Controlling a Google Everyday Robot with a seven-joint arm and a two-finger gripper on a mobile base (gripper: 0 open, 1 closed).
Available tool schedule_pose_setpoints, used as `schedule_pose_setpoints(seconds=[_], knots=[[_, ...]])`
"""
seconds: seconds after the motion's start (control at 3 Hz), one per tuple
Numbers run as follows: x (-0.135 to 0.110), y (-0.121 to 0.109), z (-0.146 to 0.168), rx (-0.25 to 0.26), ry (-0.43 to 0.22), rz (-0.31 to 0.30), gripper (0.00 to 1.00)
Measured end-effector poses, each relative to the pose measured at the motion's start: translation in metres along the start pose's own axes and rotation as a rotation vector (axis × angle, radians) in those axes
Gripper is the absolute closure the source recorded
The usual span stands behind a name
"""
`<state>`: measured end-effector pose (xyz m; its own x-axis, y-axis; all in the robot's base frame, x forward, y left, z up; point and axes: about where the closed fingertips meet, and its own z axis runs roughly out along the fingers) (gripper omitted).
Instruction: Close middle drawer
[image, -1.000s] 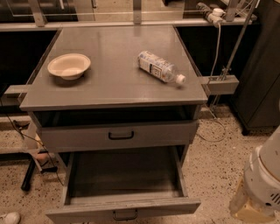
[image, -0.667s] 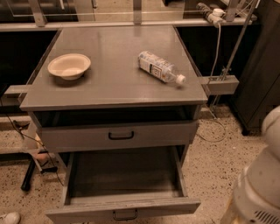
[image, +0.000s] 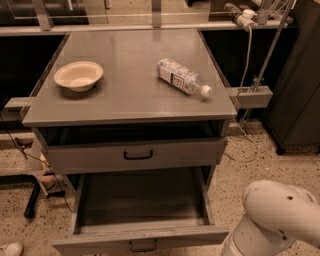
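Grey metal table (image: 130, 100) with drawers under its top, seen from the front and above.

- On the table top: a pale bowl (image: 78, 75) toward the left edge, upright. A clear plastic bottle (image: 182, 76) lies on its side toward the right edge, its white cap pointing to the front right corner. The two are well apart.
- Just under the table top: the top drawer (image: 90, 159), taller front with a wide black handle (image: 138, 155), stands out a little, with a dark gap above it.
- Below that: the middle drawer (image: 142, 200) is pulled far out toward the front of the table. Its long shallow tray is open to view, and the low front carries a small black loop handle (image: 142, 245).
- Front right of the table, beside the middle drawer's corner: a white rounded arm segment (image: 277, 215) over the speckled floor (image: 250, 165), apart from the drawer.
- Gripper — outside the frame, somewhere past that arm segment. Jaws: cannot tell whether apart or together.
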<state>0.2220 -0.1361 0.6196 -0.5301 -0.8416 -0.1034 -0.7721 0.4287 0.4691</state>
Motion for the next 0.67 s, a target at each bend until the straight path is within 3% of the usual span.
schedule_pose_setpoints(seconds=[0.33, 0.67], knots=[[0.000, 0.000, 0.000, 0.000, 0.000, 0.000, 1.00], [-0.006, -0.011, 0.033, -0.047, -0.043, 0.018, 1.00]])
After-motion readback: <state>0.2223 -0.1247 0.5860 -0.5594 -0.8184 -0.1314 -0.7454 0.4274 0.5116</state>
